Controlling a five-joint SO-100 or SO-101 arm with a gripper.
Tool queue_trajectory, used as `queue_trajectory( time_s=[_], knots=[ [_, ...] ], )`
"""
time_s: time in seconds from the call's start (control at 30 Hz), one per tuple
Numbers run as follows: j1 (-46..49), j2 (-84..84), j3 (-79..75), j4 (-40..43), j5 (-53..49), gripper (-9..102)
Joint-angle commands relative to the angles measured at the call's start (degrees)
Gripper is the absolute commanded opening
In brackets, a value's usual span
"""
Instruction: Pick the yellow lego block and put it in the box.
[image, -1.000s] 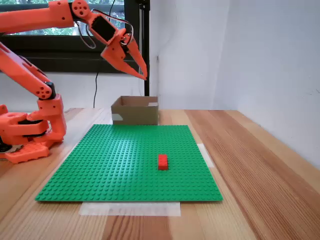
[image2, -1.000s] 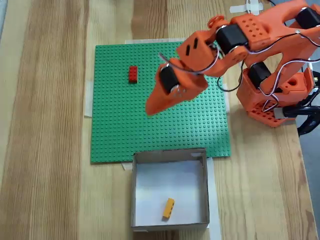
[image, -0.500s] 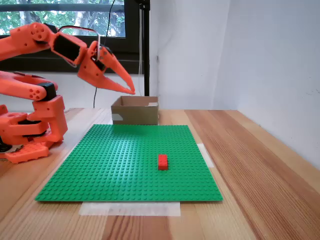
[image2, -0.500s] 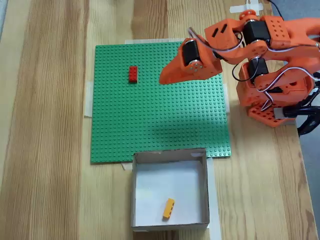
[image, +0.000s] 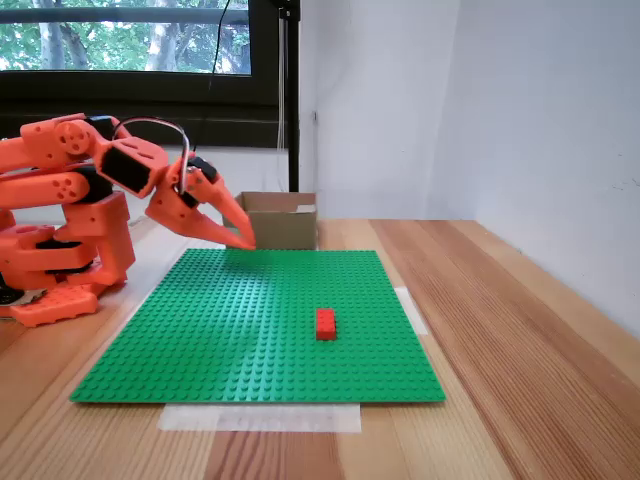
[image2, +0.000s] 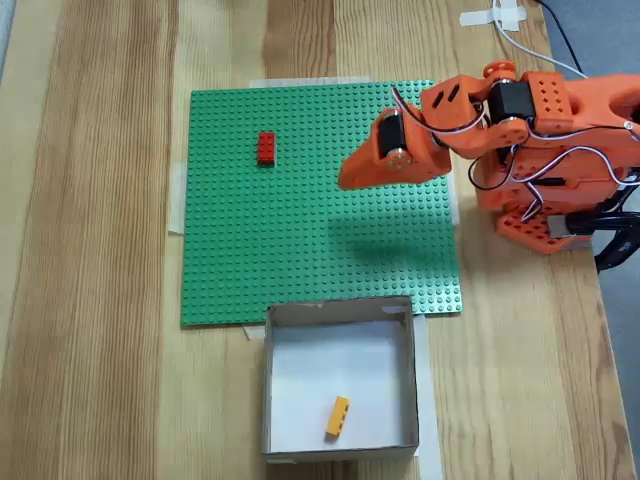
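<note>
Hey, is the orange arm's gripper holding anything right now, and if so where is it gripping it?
Nothing is held. The gripper hangs shut and empty over the green baseplate; the yellow lego block lies inside the box.

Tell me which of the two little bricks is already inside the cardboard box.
The yellow lego block: it lies on the floor of the box. The red brick sits out on the green baseplate.
</note>
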Motion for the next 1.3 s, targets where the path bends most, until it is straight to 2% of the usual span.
queue_trajectory(
  time_s=[0.0, 0.3, 0.57, 1.27],
  knots=[
    [0.88, 0.88, 1.05, -0.88, 0.53, -1],
    [0.97, 0.88, 4.31, -3.52, 0.09, -1],
    [0.97, 0.88, 5.45, 1.14, -1.32, -1],
    [0.26, 0.88, 5.45, 1.14, -2.46, -1]
  ],
)
